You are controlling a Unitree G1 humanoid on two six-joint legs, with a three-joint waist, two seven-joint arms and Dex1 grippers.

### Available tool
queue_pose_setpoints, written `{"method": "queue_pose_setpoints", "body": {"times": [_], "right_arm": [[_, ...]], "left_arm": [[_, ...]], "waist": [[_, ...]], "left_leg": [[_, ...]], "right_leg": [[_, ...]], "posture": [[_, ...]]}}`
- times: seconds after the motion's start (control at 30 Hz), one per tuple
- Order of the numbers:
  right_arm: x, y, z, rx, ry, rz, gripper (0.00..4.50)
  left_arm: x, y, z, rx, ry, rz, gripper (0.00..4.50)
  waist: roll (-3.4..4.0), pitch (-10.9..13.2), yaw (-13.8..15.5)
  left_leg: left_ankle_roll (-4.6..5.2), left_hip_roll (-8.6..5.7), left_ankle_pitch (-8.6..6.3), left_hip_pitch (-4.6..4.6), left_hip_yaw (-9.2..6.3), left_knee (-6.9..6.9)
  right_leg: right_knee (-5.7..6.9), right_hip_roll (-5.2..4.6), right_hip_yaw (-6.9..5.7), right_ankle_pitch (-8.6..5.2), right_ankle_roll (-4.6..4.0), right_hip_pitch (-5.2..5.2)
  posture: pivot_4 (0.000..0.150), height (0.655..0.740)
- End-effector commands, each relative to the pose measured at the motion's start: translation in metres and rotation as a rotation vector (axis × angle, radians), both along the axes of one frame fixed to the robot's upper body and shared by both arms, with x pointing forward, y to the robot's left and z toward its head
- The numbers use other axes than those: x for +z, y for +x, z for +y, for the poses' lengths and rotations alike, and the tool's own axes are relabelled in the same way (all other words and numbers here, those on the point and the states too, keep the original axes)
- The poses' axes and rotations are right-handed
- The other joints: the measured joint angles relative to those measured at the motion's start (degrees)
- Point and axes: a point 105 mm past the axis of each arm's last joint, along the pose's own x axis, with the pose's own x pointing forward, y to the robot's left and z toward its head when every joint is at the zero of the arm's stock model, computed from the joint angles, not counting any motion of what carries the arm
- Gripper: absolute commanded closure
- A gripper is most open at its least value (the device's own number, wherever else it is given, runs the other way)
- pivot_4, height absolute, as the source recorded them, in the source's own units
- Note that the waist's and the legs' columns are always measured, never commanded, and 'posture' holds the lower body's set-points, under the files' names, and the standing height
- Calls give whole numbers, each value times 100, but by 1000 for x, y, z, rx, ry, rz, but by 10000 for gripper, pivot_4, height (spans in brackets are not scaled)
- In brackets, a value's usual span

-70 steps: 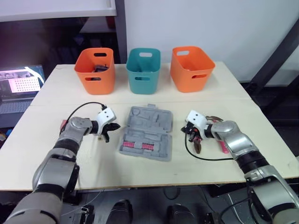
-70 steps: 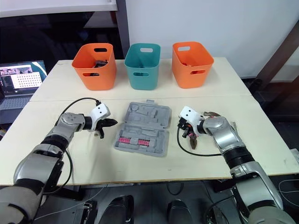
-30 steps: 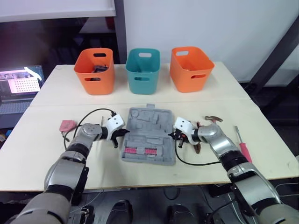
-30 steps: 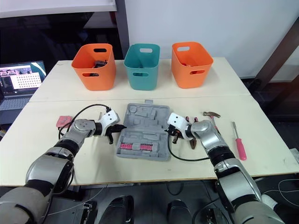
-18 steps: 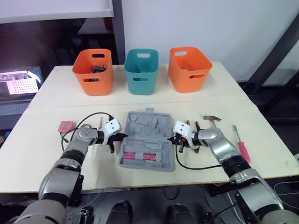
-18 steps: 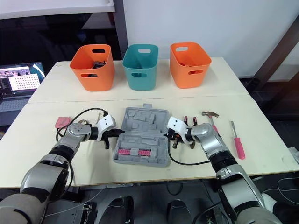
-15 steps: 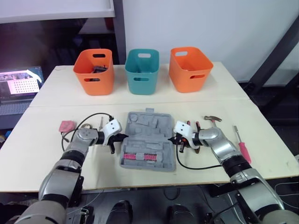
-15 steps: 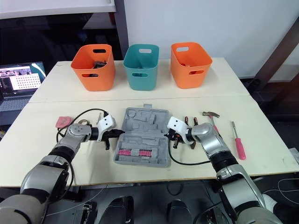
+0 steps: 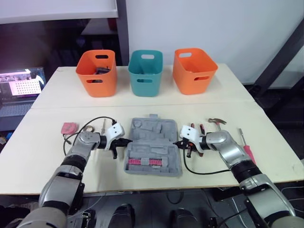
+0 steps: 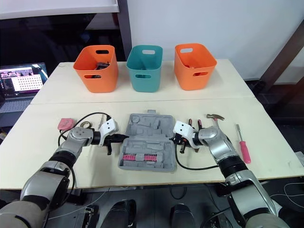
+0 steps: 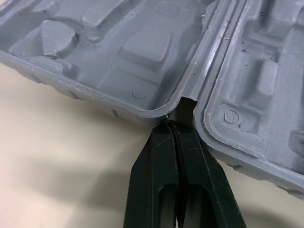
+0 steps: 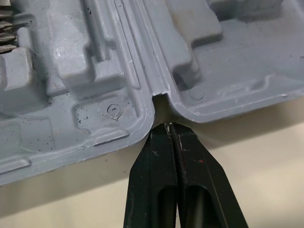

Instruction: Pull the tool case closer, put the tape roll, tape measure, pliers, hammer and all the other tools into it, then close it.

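Grey moulded plastic forms the tool case (image 9: pixel 154 142), which lies open and flat at the near middle of the pale wooden surface (image 9: pixel 142 102), its two halves side by side along the hinge line. A strip of pink-red bits (image 9: pixel 142 162) sits in the half nearer the robot, while the recesses of the far half look bare. The left gripper (image 11: pixel 173 126) is at the case's left edge, its jaws pressed together with the tips at the notch where the two halves meet. The right gripper (image 12: pixel 167 126) is at the same notch on the case's right edge, its jaws likewise closed tight against each other and holding nothing that can be seen. Just beyond the right gripper lie the red-handled pliers (image 9: pixel 193 127), with the hammer (image 9: pixel 217 121) a little further right and a pink-handled screwdriver (image 9: pixel 247 152) further out towards the right edge. A pink tape measure (image 9: pixel 69 128) lies on the left, beside the left arm and well apart from the case. Along the far side stand an orange basket (image 9: pixel 96 76), a teal basket (image 9: pixel 145 76) and a second orange basket (image 9: pixel 194 73) in a row. A laptop (image 9: pixel 19 90) with its screen lit sits off the surface's left side.
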Motion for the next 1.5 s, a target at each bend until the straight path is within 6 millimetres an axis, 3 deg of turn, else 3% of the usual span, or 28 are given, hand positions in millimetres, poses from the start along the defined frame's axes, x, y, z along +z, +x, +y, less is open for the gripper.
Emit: {"method": "queue_pose_setpoints", "body": {"times": [0.03, 0.3, 0.63, 1.07, 1.5], "right_arm": [[18, -2, 12, 45, 50, -39, 44199], [13, -10, 21, 45, 68, -19, 44199], [10, -22, 24, 40, 95, 17, 44199], [4, -45, 38, 62, 138, 96, 44199], [-4, -45, 32, 28, 129, 119, 44199]], "left_arm": [[-19, -18, -7, -63, 13, 93, 44815], [-22, -29, -12, -103, 8, 115, 44815], [-28, -62, -8, -141, 3, 167, 44815], [-25, -61, 5, -88, 19, 164, 44815], [-21, -77, 14, -93, 11, 231, 44815]], "waist": [[0, 0, 0], [0, 0, -11], [3, -2, -36], [4, -5, -64], [4, -5, -133]], "left_leg": [[0, 0, 0, 0, 0, 0], [0, 0, 0, 1, -1, 0], [0, 1, 0, 3, -3, -2], [1, 2, -1, 8, -6, -2], [0, 4, -1, 9, -9, -4]], "right_leg": [[0, 0, 0, 0, 0, 0], [0, 0, 0, 0, 0, 0], [0, 0, 0, -1, -1, 2], [1, 1, 0, -1, -2, 4], [2, 4, 0, -2, -3, 4]], "posture": [[1500, 7400], [1500, 7400], [1500, 7400], [1500, 7400], [1500, 7400]]}}
